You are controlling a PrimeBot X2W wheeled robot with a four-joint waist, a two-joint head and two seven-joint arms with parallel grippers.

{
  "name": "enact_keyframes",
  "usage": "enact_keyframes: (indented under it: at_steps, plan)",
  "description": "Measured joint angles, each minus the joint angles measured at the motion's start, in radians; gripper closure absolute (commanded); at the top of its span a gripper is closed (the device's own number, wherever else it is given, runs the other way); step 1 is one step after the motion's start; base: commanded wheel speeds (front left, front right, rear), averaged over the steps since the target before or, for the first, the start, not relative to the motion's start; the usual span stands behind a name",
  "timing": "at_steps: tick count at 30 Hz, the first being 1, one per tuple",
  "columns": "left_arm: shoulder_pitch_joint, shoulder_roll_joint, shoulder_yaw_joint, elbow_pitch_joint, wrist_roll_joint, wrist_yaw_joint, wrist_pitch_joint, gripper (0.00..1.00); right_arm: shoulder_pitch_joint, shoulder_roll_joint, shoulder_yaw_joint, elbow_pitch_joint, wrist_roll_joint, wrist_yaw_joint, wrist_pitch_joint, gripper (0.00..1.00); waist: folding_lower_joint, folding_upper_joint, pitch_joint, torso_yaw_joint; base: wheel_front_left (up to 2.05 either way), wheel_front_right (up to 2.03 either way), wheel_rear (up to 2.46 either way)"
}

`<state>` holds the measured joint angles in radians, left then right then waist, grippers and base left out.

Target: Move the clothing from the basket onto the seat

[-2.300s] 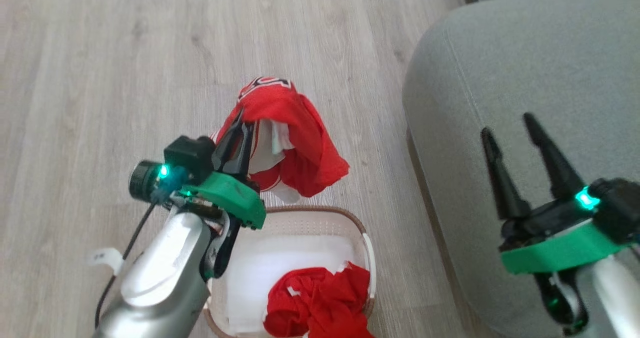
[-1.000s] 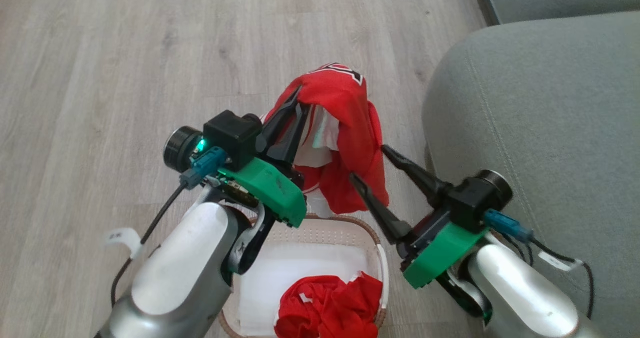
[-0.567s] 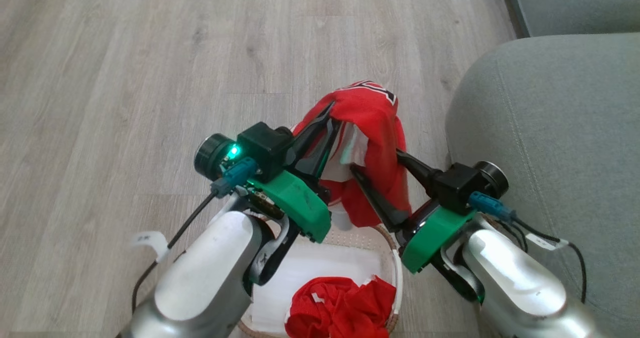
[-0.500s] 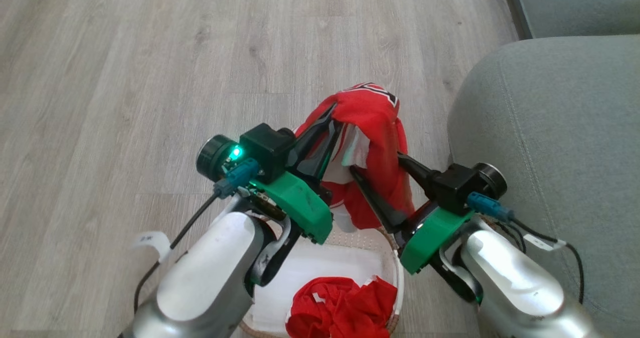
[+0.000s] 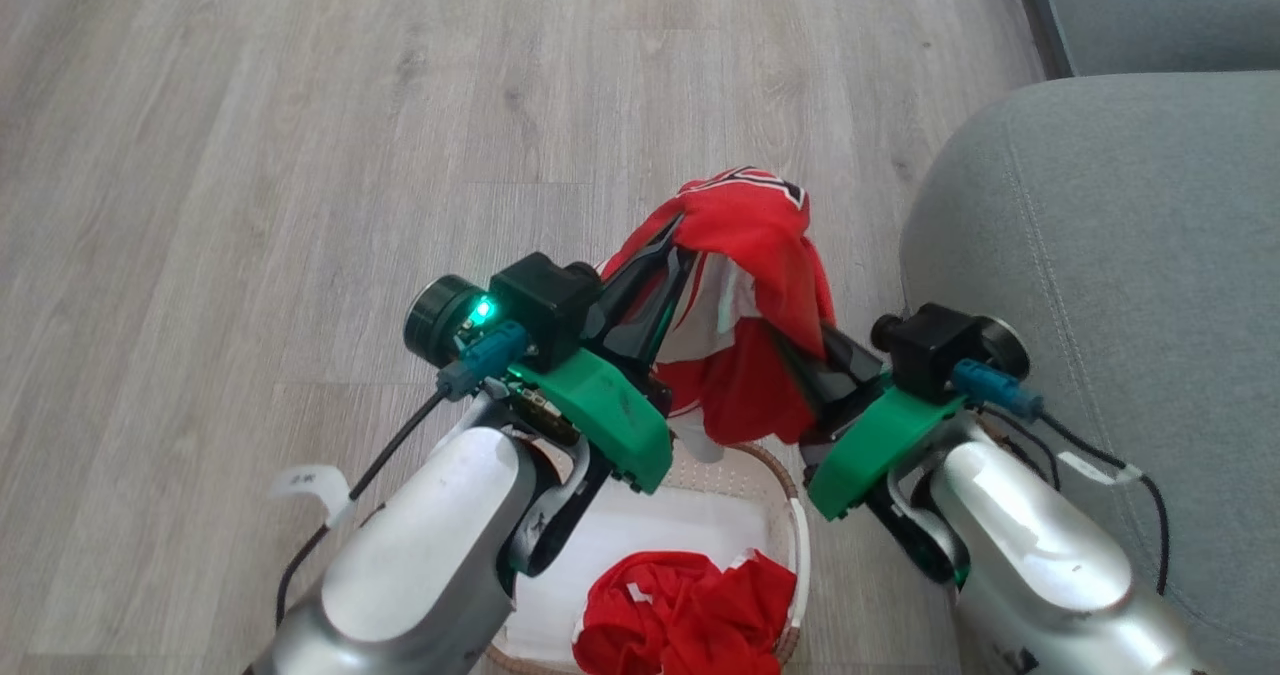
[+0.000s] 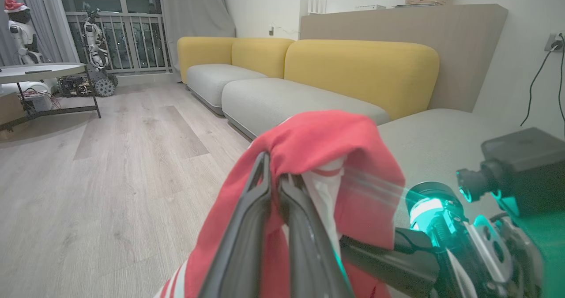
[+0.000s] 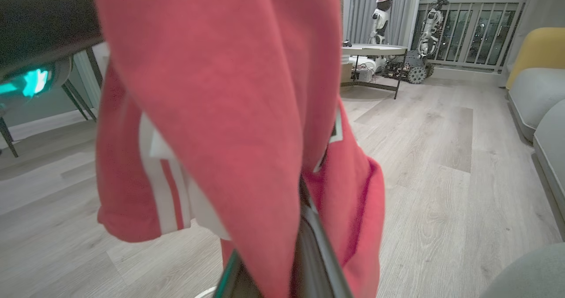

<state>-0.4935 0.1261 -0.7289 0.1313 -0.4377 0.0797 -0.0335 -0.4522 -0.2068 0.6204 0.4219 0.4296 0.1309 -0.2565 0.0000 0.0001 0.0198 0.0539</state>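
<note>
A red garment point(image 5: 750, 255) of the clothing hangs in the air above the far rim of the basket point(image 5: 793, 525). My left gripper point(image 5: 672, 240) is shut on its upper fold, fingers pressed together point(image 6: 273, 179). My right gripper point(image 5: 803, 343) is shut on the garment's lower right side, its fingertips buried in the fabric point(image 7: 220, 90). A second red garment point(image 5: 680, 620) lies crumpled inside the basket at the near right. The grey-green seat point(image 5: 1130, 255) stands just to the right of the basket and of my right arm.
Pale wood floor point(image 5: 300, 155) stretches to the left and ahead. A sofa with yellow backs point(image 6: 353, 64) and grey cushions lies beyond the garment. A round table point(image 7: 375, 48) with small robots behind it stands far across the room.
My right gripper swung in from over the seat to the hanging garment and closed its fingers on the fabric. The left gripper keeps its hold; the camera shifted slightly.
</note>
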Motion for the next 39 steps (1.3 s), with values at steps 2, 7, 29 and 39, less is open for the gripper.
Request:
enact_keyframes:
  at_steps: [2, 7, 29, 39]
  plan:
    - [0.0, 0.002, 0.002, 0.002, -0.006, 0.001, -0.004, 1.0, 0.0, 0.001, -0.016, -0.005, 0.0, 0.0, 0.0, 1.0, 0.0, 0.0, 0.0, -0.004, 0.0, 0.0, 0.0]
    - [0.002, 0.014, 0.004, 0.002, -0.01, 0.013, -0.012, 1.0, 0.001, 0.001, -0.062, -0.039, -0.007, 0.0, 0.0, 1.0, 0.0, 0.0, 0.001, -0.017, 0.0, 0.0, 0.0]
    - [0.07, 0.016, -0.034, 0.042, -0.04, -0.002, -0.093, 0.0, 0.085, -0.089, -0.308, -0.275, -0.052, 0.0, 0.0, 1.0, 0.0, 0.0, -0.008, -0.137, 0.0, 0.0, 0.0]
    - [0.067, 0.016, -0.04, 0.09, -0.023, -0.002, -0.125, 0.0, 0.14, -0.151, -0.393, -0.389, -0.052, 0.0, 0.0, 1.0, 0.0, 0.0, 0.003, -0.263, 0.0, 0.0, 0.0]
